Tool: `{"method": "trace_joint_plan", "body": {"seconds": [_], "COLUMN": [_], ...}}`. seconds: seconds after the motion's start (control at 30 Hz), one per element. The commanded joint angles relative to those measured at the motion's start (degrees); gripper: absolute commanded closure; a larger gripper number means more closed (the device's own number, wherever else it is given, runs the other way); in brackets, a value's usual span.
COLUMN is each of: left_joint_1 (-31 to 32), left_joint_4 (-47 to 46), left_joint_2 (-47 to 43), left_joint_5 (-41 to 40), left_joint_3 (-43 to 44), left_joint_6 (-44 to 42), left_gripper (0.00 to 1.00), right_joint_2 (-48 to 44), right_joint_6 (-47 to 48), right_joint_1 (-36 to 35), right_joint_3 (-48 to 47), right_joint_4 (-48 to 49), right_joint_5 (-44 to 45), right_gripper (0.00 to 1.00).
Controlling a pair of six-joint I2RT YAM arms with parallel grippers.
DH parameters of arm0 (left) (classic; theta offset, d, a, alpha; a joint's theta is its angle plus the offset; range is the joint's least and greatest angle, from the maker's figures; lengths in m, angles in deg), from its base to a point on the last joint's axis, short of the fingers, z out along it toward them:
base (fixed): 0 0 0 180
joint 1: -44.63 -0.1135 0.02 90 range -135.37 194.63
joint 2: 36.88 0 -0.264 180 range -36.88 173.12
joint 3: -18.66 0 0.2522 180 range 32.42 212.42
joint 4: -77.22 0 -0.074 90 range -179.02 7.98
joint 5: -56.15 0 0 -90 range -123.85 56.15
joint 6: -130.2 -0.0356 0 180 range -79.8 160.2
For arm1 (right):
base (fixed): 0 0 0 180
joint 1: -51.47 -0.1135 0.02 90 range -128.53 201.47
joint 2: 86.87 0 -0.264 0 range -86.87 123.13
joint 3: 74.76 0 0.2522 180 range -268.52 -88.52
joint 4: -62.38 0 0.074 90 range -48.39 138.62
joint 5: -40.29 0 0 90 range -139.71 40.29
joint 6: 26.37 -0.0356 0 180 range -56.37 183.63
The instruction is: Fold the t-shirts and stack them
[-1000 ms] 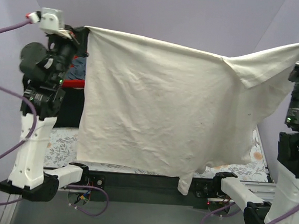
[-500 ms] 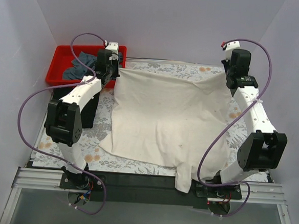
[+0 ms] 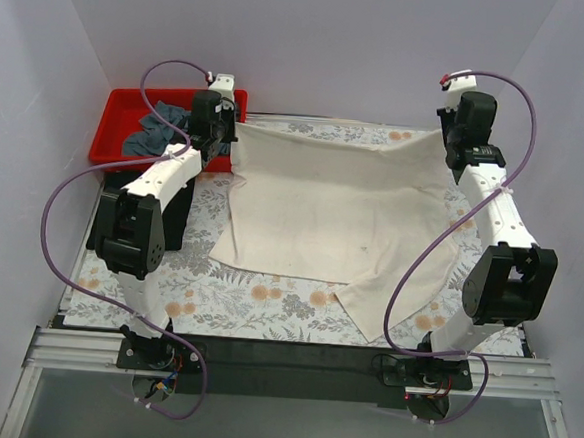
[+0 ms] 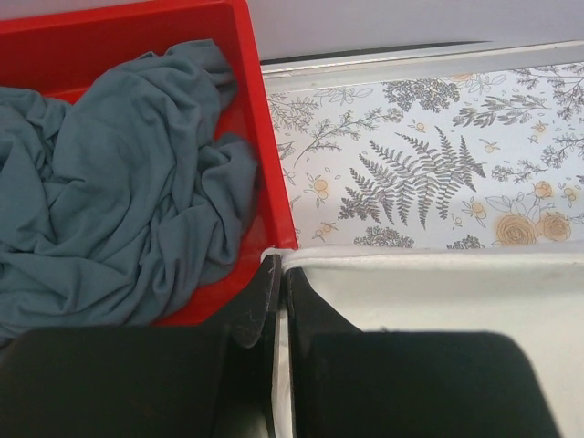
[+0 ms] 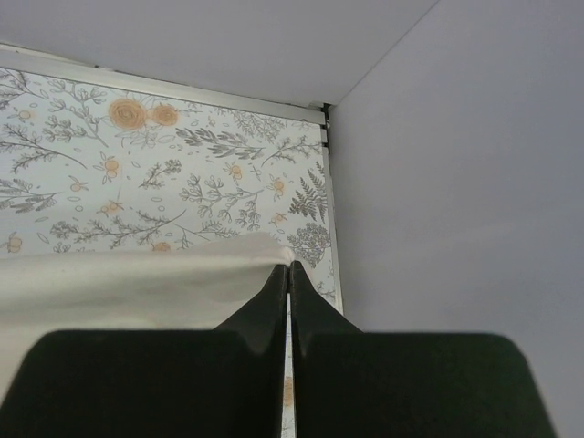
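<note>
cream-white t-shirt [image 3: 333,212]: held up, sloping down over floral tablecloth [image 3: 265,312], far edge stretched taut between both arms, near right flap trailing toward front edge.
left gripper [image 4: 278,266]: jaws pinched together on shirt's far left corner, just beside red bin [image 4: 246,55].
right gripper [image 5: 288,266]: jaws pinched together on shirt's far right corner, near back right corner of tablecloth.
grey-blue t-shirt [image 4: 119,210]: crumpled inside bin, apart from cream shirt.
</note>
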Motion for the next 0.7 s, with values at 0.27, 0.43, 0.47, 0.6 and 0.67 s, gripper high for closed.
{"method": "trace_joint_plan", "body": {"seconds": [0.27,0.43,0.47,0.6,0.67], "left_joint_1": [-0.5,-0.5,-0.5,-0.4,-0.2], "left_joint_4": [5.7,9.8,11.0,12.5,12.6], "left_joint_2": [-9.9,-17.1,-18.2,-24.7,-29.1], "left_joint_5": [1.3,1.5,1.9,6.9,8.9], "left_joint_3": [4.9,12.2,13.4,17.6,18.8], "left_joint_6": [-3.7,-3.4,-3.3,-2.7,-2.1], "left_gripper": [1.0,1.0,1.0,1.0,1.0], "right_joint_2": [-7.0,-15.6,-16.9,-24.6,-26.9], "right_joint_6": [-7.3,-8.0,-7.0,-3.4,-2.1], "right_joint_1": [1.4,1.7,1.8,1.8,1.8], "right_joint_3": [0.1,-3.3,-4.2,-7.6,-8.7], "right_joint_4": [3.9,5.3,6.0,8.1,8.2], "right_joint_5": [4.8,9.0,9.0,7.3,6.2], "right_gripper": [0.99,0.99,0.99,0.99,0.99]}}
